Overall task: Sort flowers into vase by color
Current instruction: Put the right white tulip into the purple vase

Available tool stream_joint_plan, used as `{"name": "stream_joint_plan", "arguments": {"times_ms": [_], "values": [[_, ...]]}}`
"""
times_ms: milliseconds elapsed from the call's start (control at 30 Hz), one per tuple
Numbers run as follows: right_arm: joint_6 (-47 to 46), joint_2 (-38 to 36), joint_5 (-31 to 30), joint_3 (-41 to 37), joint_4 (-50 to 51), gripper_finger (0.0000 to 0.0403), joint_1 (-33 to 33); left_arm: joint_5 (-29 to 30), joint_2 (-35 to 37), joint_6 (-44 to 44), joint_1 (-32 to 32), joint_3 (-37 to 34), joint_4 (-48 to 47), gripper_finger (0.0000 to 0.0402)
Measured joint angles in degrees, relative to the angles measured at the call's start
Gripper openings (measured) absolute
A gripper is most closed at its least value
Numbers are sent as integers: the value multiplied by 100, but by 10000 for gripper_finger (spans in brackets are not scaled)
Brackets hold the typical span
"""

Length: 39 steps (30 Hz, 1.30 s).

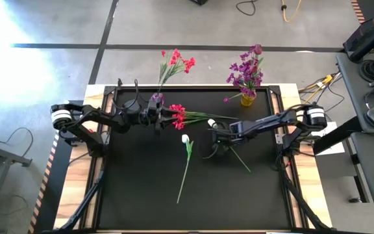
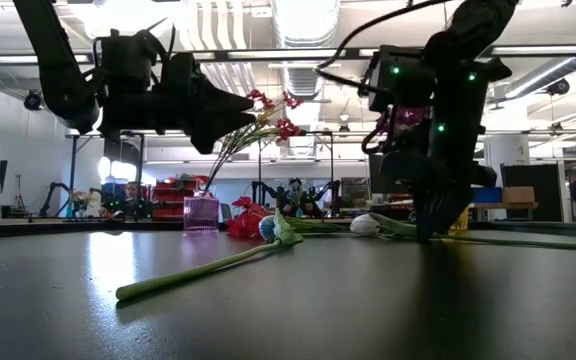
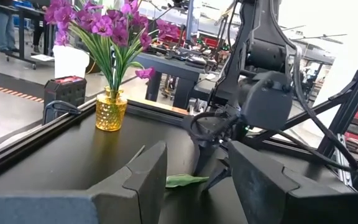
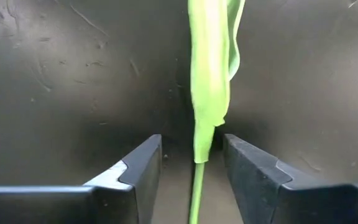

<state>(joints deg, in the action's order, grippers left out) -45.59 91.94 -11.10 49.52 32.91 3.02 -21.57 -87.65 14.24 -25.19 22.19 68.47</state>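
On the black table lie three flowers: a red-bloomed one, a white bud on a long stem, and another white-budded one whose green stem runs toward the near right. My right gripper points down at this stem. It is open, with one finger on each side of the stem and touching nothing. My left gripper is open and level above the red bloom, with nothing between its fingers. At the far edge, a purple vase holds red flowers and a yellow vase holds purple ones.
The table's raised black frame runs along the far edge by both vases. The long stem of the white bud reaches toward the near edge at mid-table. Cables, benches and people show in the room beyond.
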Motion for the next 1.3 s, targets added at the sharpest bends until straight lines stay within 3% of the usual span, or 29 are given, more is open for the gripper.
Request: {"name": "stream_joint_plan", "arguments": {"times_ms": [200, 500, 733, 967, 1167, 1300], "values": [[127, -10, 125, -5, -125, 130, 112, 1, 1, -2, 0, -10, -2, 158], [617, -152, 30, -17, -534, 17, 114, 1, 5, -4, 0, -14, 10, 157], [1087, -454, -120, -17, -1386, 13, 96, 5, 30, -24, -4, -153, 355, 142], [2146, -979, -1424, -17, -2631, 13, -64, 6, 45, 17, -13, -750, 2182, 116], [3770, -1136, -1520, -13, -4716, 13, -98, 42, 132, 41, -8, -558, 1966, 102], [4581, -1134, -1364, -13, -5920, 12, -102, -433, 117, 141, 9, -147, 1830, 101]]}}
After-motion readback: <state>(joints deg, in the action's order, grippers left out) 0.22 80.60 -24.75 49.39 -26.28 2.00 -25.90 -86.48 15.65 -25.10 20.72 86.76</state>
